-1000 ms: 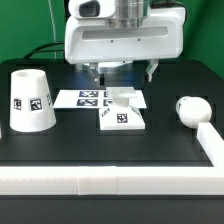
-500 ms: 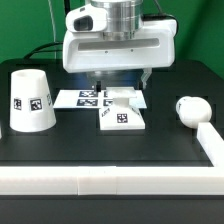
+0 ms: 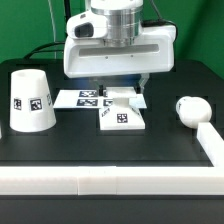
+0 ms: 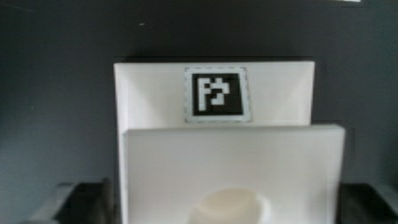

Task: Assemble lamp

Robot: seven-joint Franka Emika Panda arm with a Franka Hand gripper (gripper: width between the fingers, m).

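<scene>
The flat square lamp base (image 3: 122,116) lies mid-table with a marker on its front side; in the wrist view (image 4: 222,110) it fills the frame, a round socket at its raised end. My gripper (image 3: 120,84) hangs open just above and behind the base. In the wrist view the gripper (image 4: 217,205) has one dark finger (image 4: 75,200) at each side of the base, not touching it. The tapered shade (image 3: 30,100) stands at the exterior view's left. The round bulb (image 3: 188,108) lies at the exterior view's right.
The marker board (image 3: 80,98) lies flat behind the base, partly under the gripper. A white rail (image 3: 110,181) runs along the table's front edge and turns up the exterior view's right side (image 3: 212,142), close to the bulb.
The gripper has come down toward the base and shifted a little. The base, shade and bulb have not moved.
</scene>
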